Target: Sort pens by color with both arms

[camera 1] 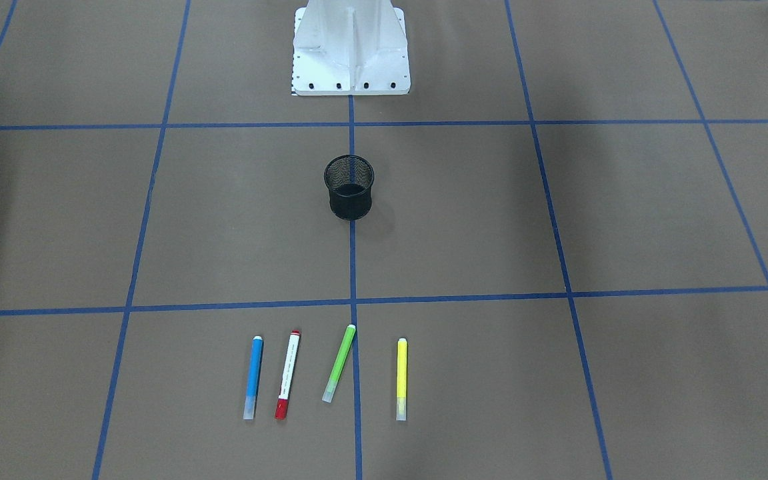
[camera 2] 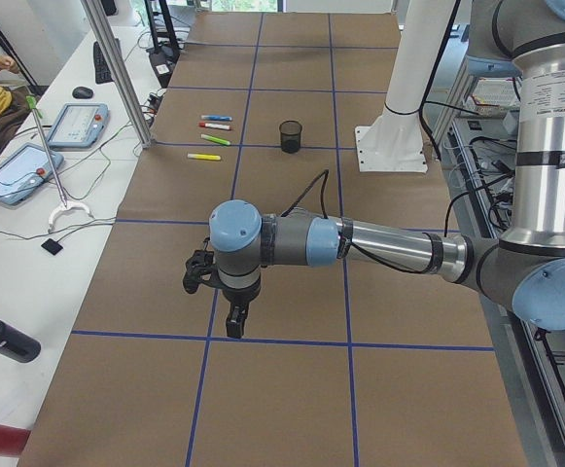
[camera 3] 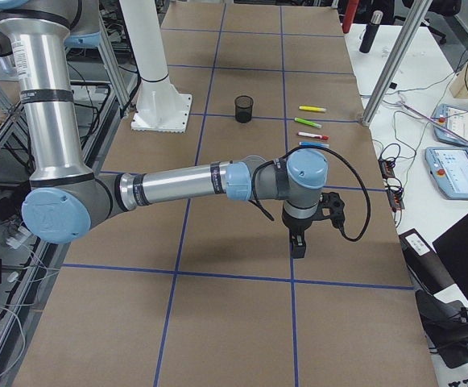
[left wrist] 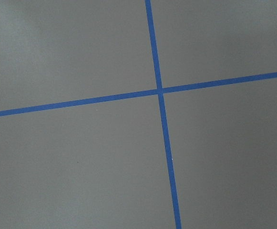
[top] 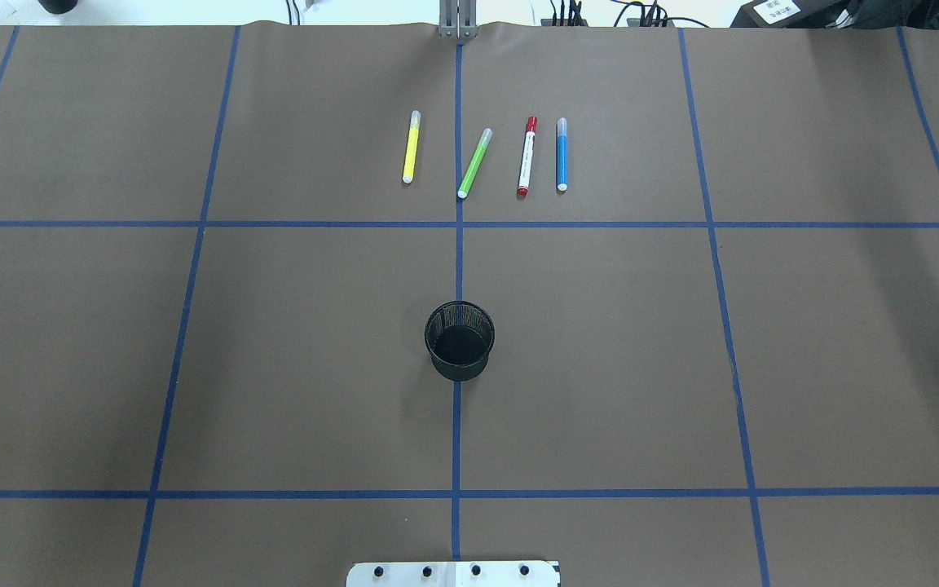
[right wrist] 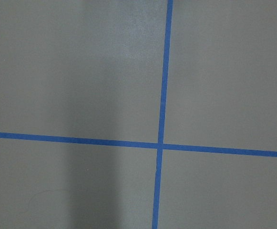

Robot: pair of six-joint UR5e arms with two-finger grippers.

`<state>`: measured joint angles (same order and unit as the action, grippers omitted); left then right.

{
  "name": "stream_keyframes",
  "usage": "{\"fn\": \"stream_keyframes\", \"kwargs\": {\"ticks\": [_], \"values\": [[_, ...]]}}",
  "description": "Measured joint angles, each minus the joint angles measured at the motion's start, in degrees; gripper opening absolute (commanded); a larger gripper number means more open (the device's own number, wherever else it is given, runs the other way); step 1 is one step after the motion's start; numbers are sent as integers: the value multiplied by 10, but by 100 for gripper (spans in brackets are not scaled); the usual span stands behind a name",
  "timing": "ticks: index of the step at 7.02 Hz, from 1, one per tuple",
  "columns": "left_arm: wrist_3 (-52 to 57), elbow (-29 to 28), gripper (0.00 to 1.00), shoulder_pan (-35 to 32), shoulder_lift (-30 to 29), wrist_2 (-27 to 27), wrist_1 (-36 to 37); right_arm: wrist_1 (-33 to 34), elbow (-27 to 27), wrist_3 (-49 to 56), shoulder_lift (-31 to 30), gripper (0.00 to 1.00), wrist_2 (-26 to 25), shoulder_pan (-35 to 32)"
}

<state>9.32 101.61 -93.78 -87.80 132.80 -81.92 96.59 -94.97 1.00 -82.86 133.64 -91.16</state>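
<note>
While the left fingers (camera 2: 235, 321) and right fingers (camera 3: 298, 242) hover out wide, I can't tell if they're spread or pressed together. Black mesh cup (top: 459, 341) sits mid-desk (top: 192, 367). Beyond it, left to right: yellow pen (top: 411, 147), green pen (top: 474, 163), red-ended marker (top: 526, 156), blue pen (top: 562, 154). I'd grab each mid-barrel, nearer arm taking its side.

A: What do we see on the table (top: 315, 367)?
B: Brown cover, blue tape grid (top: 315, 223). Near its far edge, a row — yellow pen (top: 411, 158), green pen (top: 474, 163), red-ended pen (top: 526, 156), blue pen (top: 562, 154). Black mesh cup (top: 459, 341) mid-table; white pedestal (camera 1: 351, 50) at the robot's edge.
</note>
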Motion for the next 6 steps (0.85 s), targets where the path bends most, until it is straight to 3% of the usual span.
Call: {"fn": "stream_keyframes", "kwargs": {"ticks": [6], "values": [[0, -1, 100, 0, 1, 0, 0, 0, -9, -4, -2, 100, 0, 3]]}}
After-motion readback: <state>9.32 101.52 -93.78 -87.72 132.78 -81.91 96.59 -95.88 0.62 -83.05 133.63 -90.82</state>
